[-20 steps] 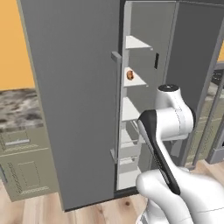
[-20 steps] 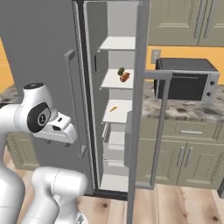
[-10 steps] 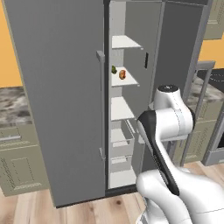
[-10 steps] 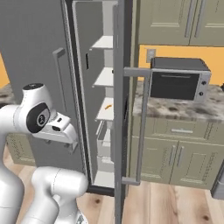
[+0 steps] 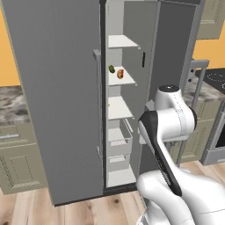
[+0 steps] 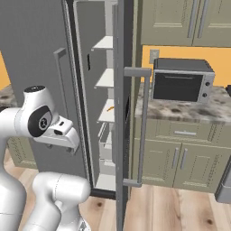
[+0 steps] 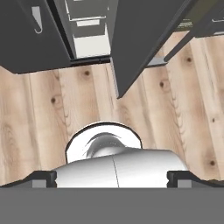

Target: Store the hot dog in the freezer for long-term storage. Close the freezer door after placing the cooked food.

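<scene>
- Wooden floor (image 7: 39,131) and olive cabinets (image 6: 180,158) surround the tall grey fridge.
- Freezer door (image 6: 119,113) stands ajar, exposing the freezer (image 5: 118,132).
- Hot dog (image 5: 120,74) rests on an upper white shelf beside a small green item (image 5: 112,69).
- Gripper (image 7: 112,177) points floorward, fingers spread wide, empty.

Floor: light wood planks (image 7: 39,127) with dark knots. Wall: orange (image 6: 221,67) behind the worktop. Grey-green cupboards (image 6: 180,160) below a speckled stone worktop (image 6: 189,110); matching wall cupboards (image 6: 180,20) above. A dark toaster oven stands on the worktop. What appears to be a cooker (image 5: 215,140) sits at the right edge.
</scene>
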